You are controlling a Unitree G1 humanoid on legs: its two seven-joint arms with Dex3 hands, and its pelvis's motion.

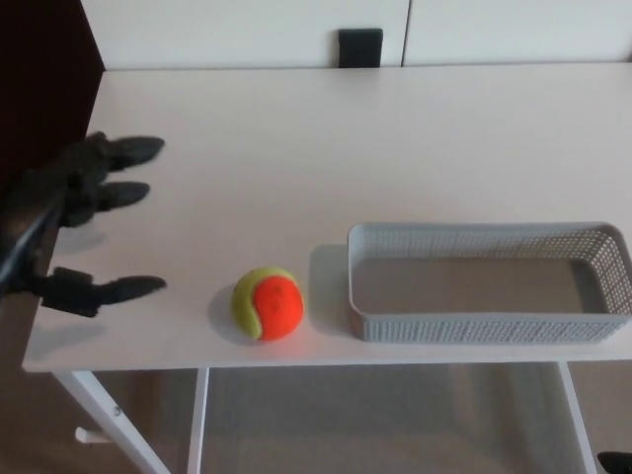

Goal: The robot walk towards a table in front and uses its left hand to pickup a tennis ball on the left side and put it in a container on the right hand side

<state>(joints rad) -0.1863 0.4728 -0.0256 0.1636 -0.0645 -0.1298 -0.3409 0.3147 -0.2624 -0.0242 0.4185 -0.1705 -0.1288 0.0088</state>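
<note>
A yellow-green and orange tennis ball (pixel 268 303) rests near the front edge of the white table (pixel 326 148). Just right of it stands a grey perforated container (pixel 487 282), which holds nothing. My left hand (pixel 84 222) hovers over the table's left edge, open, with thumb and two fingers spread and pointing right. It is well left of the ball and apart from it. My right hand just shows at the bottom right corner.
A small black object (pixel 360 47) sits against the white wall behind the table's far edge. White table legs (pixel 109 420) show below the front edge, over a brownish floor. A dark area lies at the upper left.
</note>
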